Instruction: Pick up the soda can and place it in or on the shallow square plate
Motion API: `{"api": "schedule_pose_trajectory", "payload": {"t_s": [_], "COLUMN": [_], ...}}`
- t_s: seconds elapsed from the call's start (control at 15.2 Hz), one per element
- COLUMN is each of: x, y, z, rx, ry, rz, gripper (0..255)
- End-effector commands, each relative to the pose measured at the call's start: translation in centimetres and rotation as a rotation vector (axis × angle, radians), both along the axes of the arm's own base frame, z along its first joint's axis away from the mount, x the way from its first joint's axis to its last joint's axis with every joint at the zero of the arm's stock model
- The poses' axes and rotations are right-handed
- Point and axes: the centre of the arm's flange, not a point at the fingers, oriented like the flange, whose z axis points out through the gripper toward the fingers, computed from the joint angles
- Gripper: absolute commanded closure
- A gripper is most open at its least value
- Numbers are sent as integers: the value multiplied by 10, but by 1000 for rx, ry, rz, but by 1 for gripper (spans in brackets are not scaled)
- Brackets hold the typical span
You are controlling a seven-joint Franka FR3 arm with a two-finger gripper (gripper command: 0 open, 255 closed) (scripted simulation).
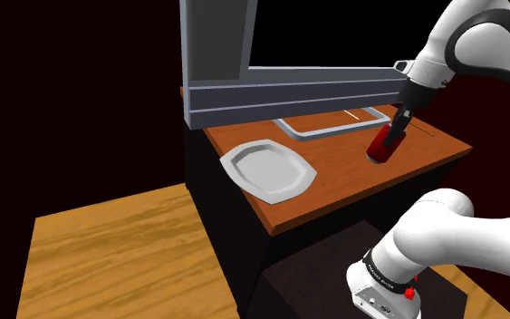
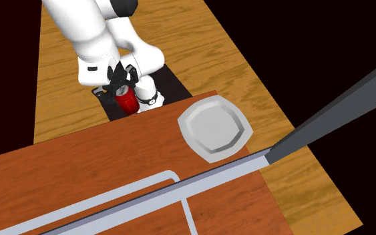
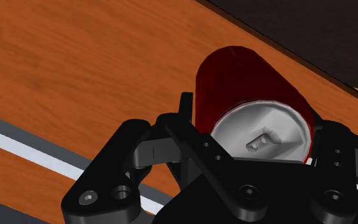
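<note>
Now, arm (image 1: 479,41): bent down over wooden counter (image 1: 352,177)
gripper (image 1: 395,125): clamped on the soda can (image 1: 383,148)
soda can: red body, silver top

There is one red soda can (image 1: 382,149), one pale shallow plate (image 1: 268,169) with clipped corners to the can's left in the shoulder view, and one table (image 1: 334,195) topped with reddish wood. At the far side of that top there is one flat grey rectangular outline (image 1: 321,130), and beyond it stands one large grey frame (image 1: 216,54) with a stepped lower rail. At the near right are one white arm (image 1: 488,45) with one black gripper (image 1: 393,132), one dark stand (image 1: 307,281), and one wooden plank floor (image 1: 108,263) below.
</note>
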Motion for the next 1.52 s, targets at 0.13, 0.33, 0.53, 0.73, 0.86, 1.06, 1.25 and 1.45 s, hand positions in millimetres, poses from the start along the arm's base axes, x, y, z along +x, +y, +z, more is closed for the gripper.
{"api": "schedule_pose_trajectory", "payload": {"t_s": [0.13,0.33,0.53,0.73,0.86,1.06,1.25,1.45], "x": [35,60,86,112,129,154,180,206], "y": [41,71,101,131,151,182,212,242], "z": [5,7,9,12,13,16,18,20], "rx": [1,1,1,1,1,1,1,1], "ry": [0,0,0,0,0,0,0,0], "rz": [0,0,0,0,0,0,0,0], "gripper": [255,255,255,255,255,255,255,255]}}
